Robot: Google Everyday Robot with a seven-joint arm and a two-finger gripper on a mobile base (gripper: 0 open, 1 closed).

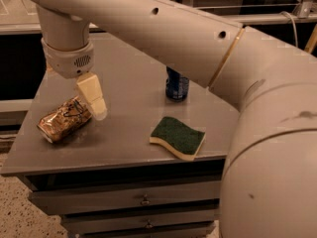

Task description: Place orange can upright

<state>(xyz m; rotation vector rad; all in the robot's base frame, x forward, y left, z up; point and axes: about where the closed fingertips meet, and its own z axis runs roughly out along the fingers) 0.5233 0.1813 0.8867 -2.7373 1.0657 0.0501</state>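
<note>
The fingers (pixel 90 89) of the gripper (pixel 99 111) are seen as one cream piece only, so it cannot be told if they are apart or together. The orange can (pixel 64 119) is laid on its side on the grey table (pixel 130 68). The gripper is held just right of this can, at its upper end. A green sponge (pixel 177 137) and a blue can (pixel 177 86) are found farther right of it.
</note>
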